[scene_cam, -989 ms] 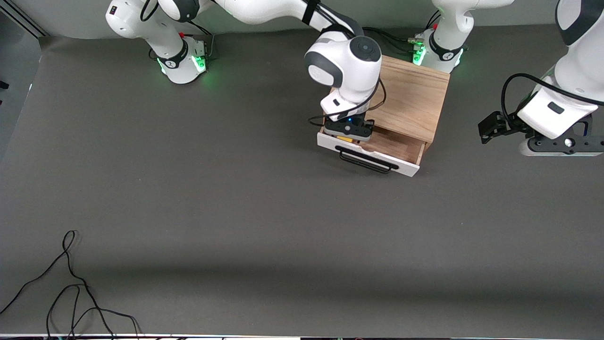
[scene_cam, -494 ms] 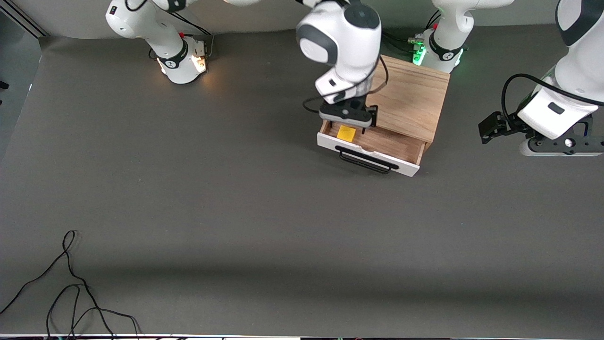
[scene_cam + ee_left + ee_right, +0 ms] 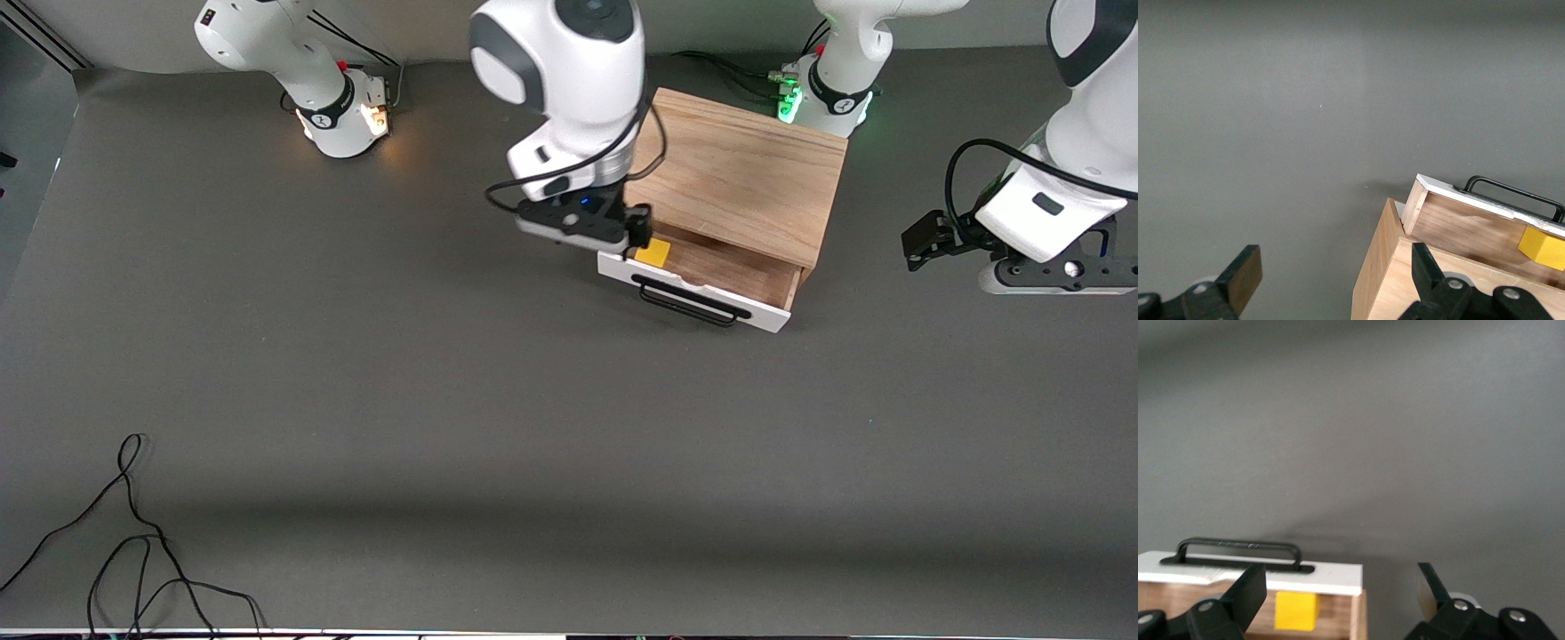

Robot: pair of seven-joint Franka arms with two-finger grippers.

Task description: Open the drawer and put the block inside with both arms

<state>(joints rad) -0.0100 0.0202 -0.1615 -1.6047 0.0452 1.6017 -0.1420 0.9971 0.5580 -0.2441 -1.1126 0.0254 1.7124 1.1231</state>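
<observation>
The light oak cabinet (image 3: pixel 747 178) stands near the left arm's base, and its white-fronted drawer (image 3: pixel 693 293) with the black bar handle (image 3: pixel 689 304) is pulled open. The yellow block (image 3: pixel 653 253) lies in the drawer, at the end toward the right arm. My right gripper (image 3: pixel 582 233) is open and empty, raised over the drawer's corner at that end; its wrist view shows the block (image 3: pixel 1297 611) and the drawer front (image 3: pixel 1325 577) between its fingers. My left gripper (image 3: pixel 1058 274) waits open and empty beside the cabinet; its wrist view shows the cabinet (image 3: pixel 1405 280) and the block (image 3: pixel 1541 248).
A loose black cable (image 3: pixel 133 533) lies on the table near the front camera, at the right arm's end. The arm bases (image 3: pixel 342 111) (image 3: pixel 822 98) stand along the edge farthest from the camera. The grey table (image 3: pixel 533 427) spreads in front of the drawer.
My right gripper has let go of the block, risen out of the drawer and moved toward the right arm's end. The block stays in the drawer. The left arm has not moved.
</observation>
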